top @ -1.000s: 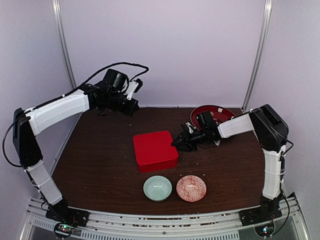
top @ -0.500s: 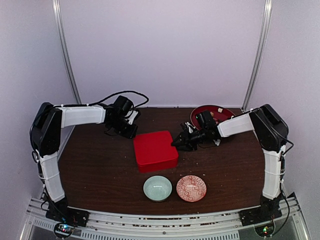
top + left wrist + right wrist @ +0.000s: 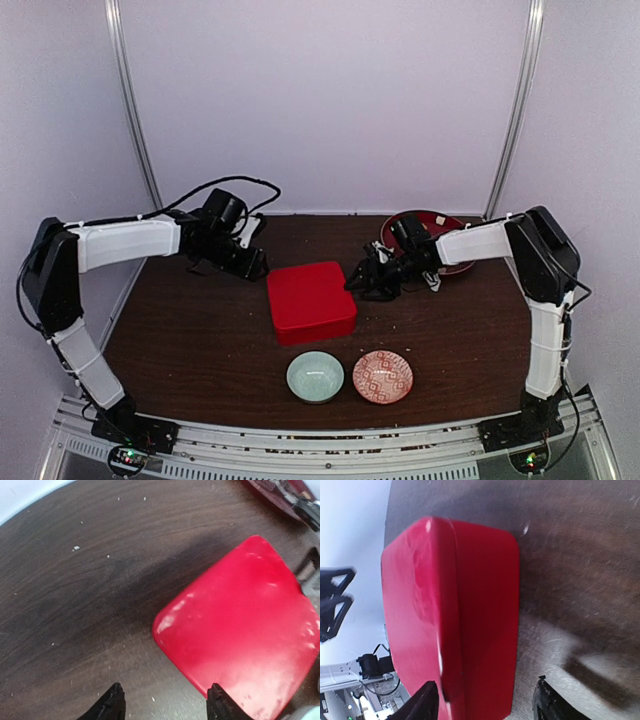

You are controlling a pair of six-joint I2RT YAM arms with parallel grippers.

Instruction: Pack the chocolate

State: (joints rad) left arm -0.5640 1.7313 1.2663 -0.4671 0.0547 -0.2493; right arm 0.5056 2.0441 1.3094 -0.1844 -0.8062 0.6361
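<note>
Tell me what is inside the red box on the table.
The red box is closed, so its inside is covered and cannot be seen. Only its plain red top shows, with nothing lying on it.

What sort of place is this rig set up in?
Probably a lab test booth, not a kitchen: plain white walls with metal uprights, a dark wood table with a staged red box and pale green bowl, and a metal rail at the near edge.
</note>
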